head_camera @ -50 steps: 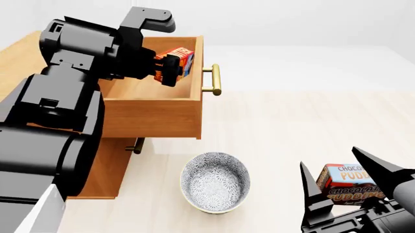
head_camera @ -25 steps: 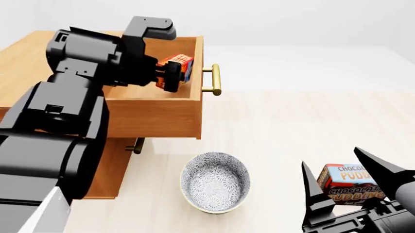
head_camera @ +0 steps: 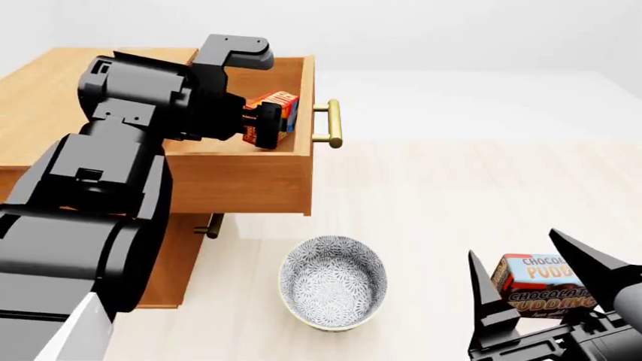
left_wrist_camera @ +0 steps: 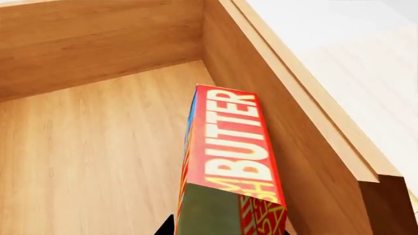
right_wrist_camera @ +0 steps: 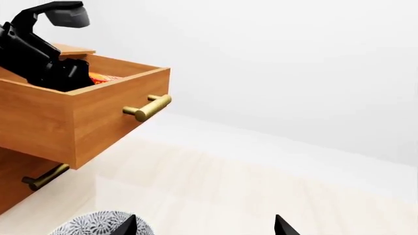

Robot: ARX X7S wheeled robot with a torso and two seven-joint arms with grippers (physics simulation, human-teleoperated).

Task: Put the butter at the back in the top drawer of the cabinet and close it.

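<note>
Small red-and-orange butter carton (head_camera: 278, 106) with yellow lettering: clamped in black left gripper (head_camera: 269, 124), inside pulled-out uppermost light-brown wooden drawer (head_camera: 236, 177) of three-drawer cabinet (head_camera: 30, 90), near front panel carrying brass bar handle (head_camera: 333, 122). Black right gripper (head_camera: 542, 282): fingers spread wide, holding nothing, raised well above the floor in front of brown-and-blue pudding box (head_camera: 531, 283). Patterned grey-white bowl (head_camera: 332, 281): on pale floor below drawer.

- A bare simulated room is showing: blank white walls and a pale wood floor (head_camera: 482, 195).
- Kitchen-like props are sitting there: wooden cabinet (head_camera: 40, 98), patterned bowl (head_camera: 333, 282), pudding box (head_camera: 531, 284).
</note>
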